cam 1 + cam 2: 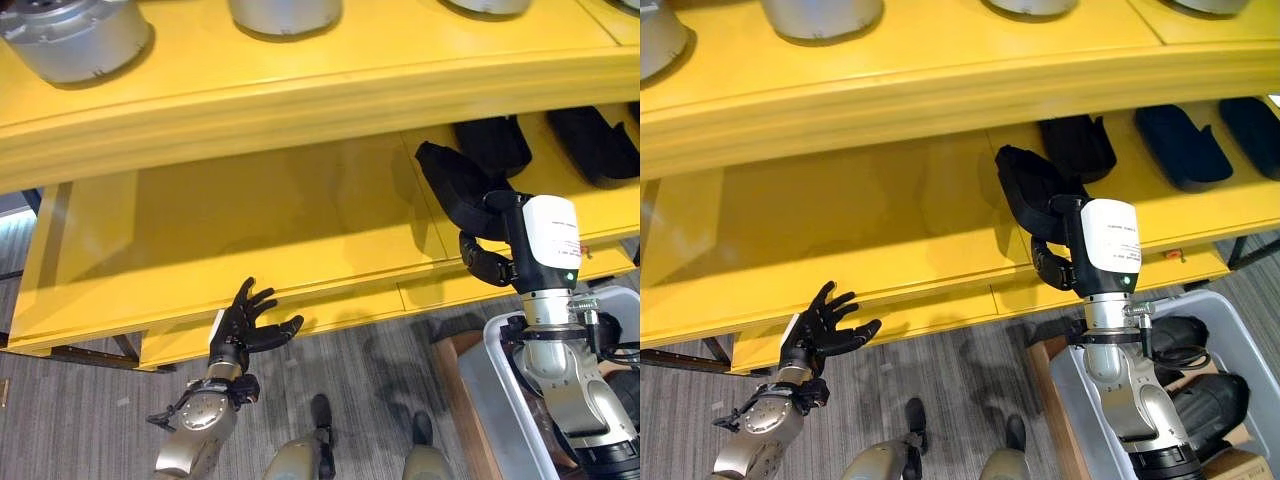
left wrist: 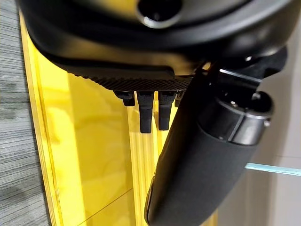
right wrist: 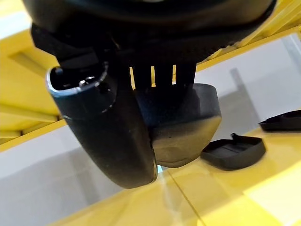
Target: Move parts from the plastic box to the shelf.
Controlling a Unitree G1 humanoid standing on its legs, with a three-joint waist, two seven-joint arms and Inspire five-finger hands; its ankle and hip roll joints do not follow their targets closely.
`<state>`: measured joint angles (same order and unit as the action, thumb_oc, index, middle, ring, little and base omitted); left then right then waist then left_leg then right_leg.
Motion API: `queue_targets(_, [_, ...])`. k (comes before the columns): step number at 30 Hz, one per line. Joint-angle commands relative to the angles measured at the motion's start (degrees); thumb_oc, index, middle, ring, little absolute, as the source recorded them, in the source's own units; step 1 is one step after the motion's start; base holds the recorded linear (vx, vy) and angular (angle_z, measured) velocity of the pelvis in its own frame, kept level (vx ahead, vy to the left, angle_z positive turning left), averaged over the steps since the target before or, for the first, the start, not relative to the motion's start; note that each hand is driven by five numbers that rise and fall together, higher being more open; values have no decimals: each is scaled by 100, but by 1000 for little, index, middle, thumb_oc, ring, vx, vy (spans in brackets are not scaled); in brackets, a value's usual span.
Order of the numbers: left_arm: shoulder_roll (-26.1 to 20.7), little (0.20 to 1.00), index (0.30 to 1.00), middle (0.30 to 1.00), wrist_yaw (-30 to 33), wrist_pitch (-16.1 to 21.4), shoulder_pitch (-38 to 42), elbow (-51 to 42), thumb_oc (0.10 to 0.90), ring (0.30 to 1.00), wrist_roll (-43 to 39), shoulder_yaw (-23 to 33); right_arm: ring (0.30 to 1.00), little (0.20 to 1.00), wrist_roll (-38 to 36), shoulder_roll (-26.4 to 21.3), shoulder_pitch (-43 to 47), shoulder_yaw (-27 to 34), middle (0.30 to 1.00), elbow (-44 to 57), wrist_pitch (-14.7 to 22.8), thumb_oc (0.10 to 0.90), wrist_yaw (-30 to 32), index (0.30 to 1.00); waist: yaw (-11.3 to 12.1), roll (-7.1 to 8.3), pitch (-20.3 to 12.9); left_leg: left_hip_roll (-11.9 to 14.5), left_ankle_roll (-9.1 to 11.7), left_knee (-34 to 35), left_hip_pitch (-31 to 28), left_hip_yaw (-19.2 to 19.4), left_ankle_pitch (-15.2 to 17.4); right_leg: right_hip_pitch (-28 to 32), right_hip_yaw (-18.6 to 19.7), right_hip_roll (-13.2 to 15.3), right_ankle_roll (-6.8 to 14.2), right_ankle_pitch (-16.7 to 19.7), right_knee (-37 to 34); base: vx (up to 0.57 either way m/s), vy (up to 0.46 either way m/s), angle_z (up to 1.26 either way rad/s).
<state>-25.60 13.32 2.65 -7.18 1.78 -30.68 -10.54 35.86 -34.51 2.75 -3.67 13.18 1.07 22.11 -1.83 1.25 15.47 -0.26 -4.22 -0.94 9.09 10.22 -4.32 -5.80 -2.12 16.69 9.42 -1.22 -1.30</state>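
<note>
Right hand grips a black part over the shelf — long axis running away from the robot, slightly leftward; left hand spread.

Below me I see a grey striped carpet running under everything. A dark metal bracket sticks out low on my left, just above that carpet. On my right a brown cardboard box stands on the floor, its corner showing. Above, along the top board, sit round silver metal housings, one at my far left and another nearer the middle, standing apart from each other.
</note>
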Motion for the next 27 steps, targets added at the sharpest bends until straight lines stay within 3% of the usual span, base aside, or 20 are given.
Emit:
queue_targets(1, [109,1000,1000,1000,-95,803,408,-728,900,1000,151,312,300,300,170,-269,682,423,300,356,171,400,609,300,-170,140,-355,606,602,-823,-131,1,660,107,-234,-100,126,417,168,68,-193,43])
queue_targets(4, [215,1000,1000,1000,-139,768,407,-720,900,1000,127,292,300,300,193,-300,535,557,300,399,176,400,631,300,-202,169,-430,750,742,-832,-186,-153,568,322,-183,-243,56,247,234,44,-168,60])
queue_targets(11, [361,1000,1000,1000,-219,657,213,-718,900,1000,119,315,300,300,85,-367,350,706,300,539,251,400,626,300,-226,46,-661,1084,976,-477,-507,-350,303,968,-517,-632,-203,-197,103,54,-171,16])
queue_targets(27, [420,1000,1000,1000,-184,625,67,-798,900,1000,94,350,300,300,104,-520,1068,205,300,739,342,400,461,300,-18,25,-779,1086,1014,-461,-689,-435,369,1248,-687,-650,-275,-418,254,17,-30,11])
